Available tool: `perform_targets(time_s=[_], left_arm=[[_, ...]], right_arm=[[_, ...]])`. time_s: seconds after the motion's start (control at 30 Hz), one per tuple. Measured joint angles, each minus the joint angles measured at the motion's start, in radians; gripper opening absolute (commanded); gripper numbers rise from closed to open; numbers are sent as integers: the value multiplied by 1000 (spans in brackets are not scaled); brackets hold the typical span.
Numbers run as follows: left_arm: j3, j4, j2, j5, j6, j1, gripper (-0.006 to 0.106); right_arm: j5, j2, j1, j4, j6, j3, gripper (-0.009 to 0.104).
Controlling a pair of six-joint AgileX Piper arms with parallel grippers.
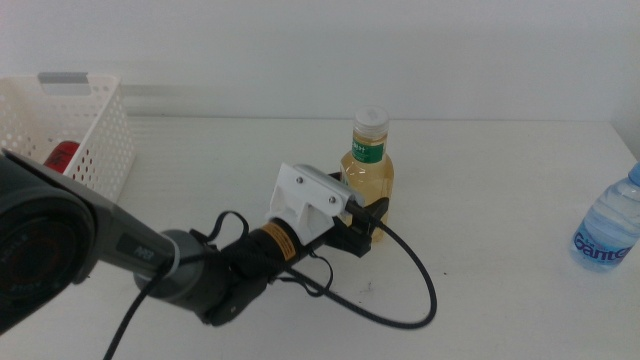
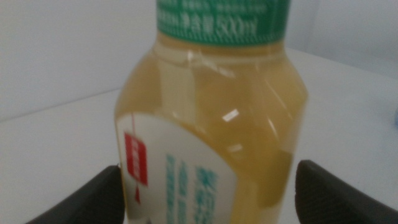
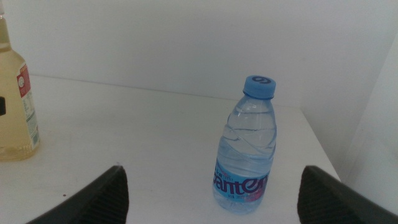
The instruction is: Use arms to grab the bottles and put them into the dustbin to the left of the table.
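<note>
Jaws flanking tea bottle, white table

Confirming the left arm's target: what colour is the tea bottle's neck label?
Green, on the tea bottle; the left wrist view shows it best.

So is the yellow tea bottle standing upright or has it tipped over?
Upright: the tea bottle stands on the table, white cap on top, with the left gripper open around its base.

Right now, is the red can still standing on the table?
No, the red can is inside the white dustbin, showing through its open top in the middle view, not on the table.
</note>
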Motion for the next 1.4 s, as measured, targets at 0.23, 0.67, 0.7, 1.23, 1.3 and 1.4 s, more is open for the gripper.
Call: perform_targets(time_s=[0.23, 0.67, 0.7, 1.23, 1.3, 1.4], left_arm=[[-94, 104, 38, 37, -57, 27, 94], [-178, 157, 139, 46, -92, 27, 76], [-180, 164, 139, 47, -92, 28, 68], [105, 127, -317, 409, -122, 29, -2], [108, 95, -424, 551, -124, 29, -2], [98, 77, -572, 756, -129, 36, -2]], right_arm=[[0, 0, 0, 0, 0, 0, 87], [0, 0, 0, 5, 0, 0, 87], [0, 0, 0, 5, 0, 0, 87], [0, 0, 0, 5, 0, 0, 87], [0, 0, 0, 5, 0, 0, 87], [0, 0, 0, 5, 0, 0, 87]])
